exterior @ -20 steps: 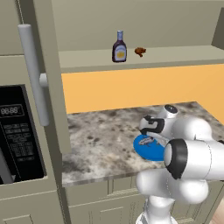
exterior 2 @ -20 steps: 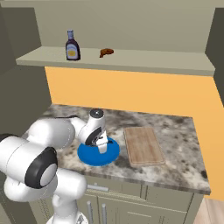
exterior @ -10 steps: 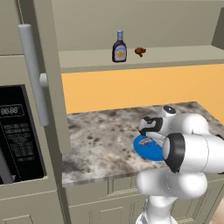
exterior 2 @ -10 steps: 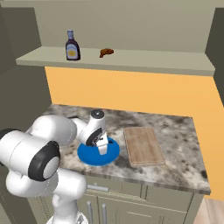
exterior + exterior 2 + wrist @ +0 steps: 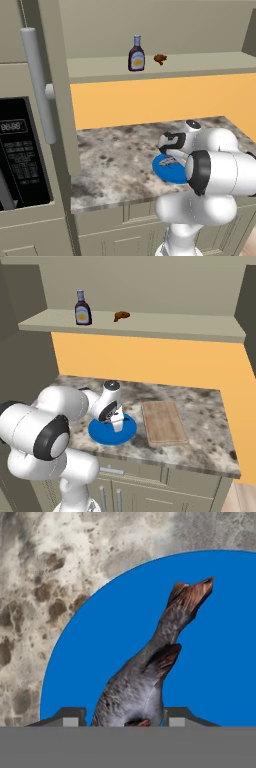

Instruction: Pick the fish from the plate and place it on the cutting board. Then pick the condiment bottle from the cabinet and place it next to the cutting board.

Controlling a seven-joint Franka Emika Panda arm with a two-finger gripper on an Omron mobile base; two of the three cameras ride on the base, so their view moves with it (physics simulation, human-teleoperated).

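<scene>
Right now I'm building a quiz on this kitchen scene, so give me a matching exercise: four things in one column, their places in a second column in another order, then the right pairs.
Things:
1. small silver-grey fish
2. dark brown sauce bottle
3. light brown wooden cutting board
4. round bright blue plate

Places:
A. on the recessed cabinet shelf
B. on the counter, under the fish
C. between the hand's fingertips
D. on the counter, beside the plate, bare

Pairs: 1-C, 2-A, 3-D, 4-B

Counter [image 5: 200, 401] around cutting board [image 5: 163, 421] bare; shelf — brown lump [image 5: 120, 316] near condiment bottle [image 5: 82, 308].
</scene>
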